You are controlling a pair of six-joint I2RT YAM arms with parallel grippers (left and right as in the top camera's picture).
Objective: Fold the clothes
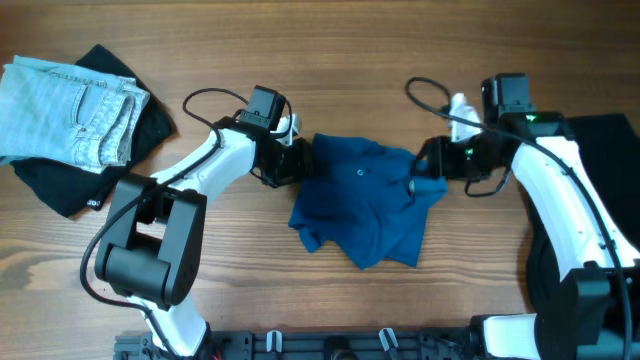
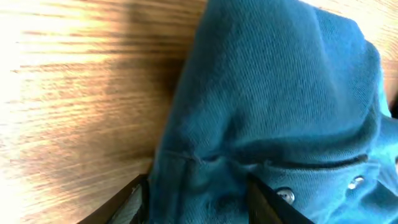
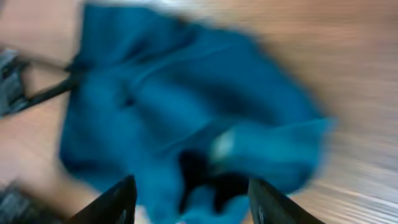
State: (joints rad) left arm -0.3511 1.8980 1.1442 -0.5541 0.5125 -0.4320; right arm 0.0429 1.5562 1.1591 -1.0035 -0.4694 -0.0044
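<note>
The deep-blue shirt (image 1: pixel 365 205) lies crumpled in the middle of the counter (image 1: pixel 330 50), about halfway between its left and right edges, with a button showing near the placket. The left tool (image 1: pixel 298 160) sits at the shirt's left upper edge; in the wrist view its fingers (image 2: pixel 132 202) stand partly apart, with a bunched fold of blue cloth filling the gap between them. The right tool (image 1: pixel 425 180) is at the shirt's right corner; its wrist view is blurred, but its fingers (image 3: pixel 117 202) also stand apart, with shirt fabric showing between them. Whether either tool presses the cloth cannot be told. At the far left corner, pale-blue jeans (image 1: pixel 70 110) lie folded on a black garment (image 1: pixel 60 190). Another black garment (image 1: pixel 608 135) lies at the right edge.
</note>
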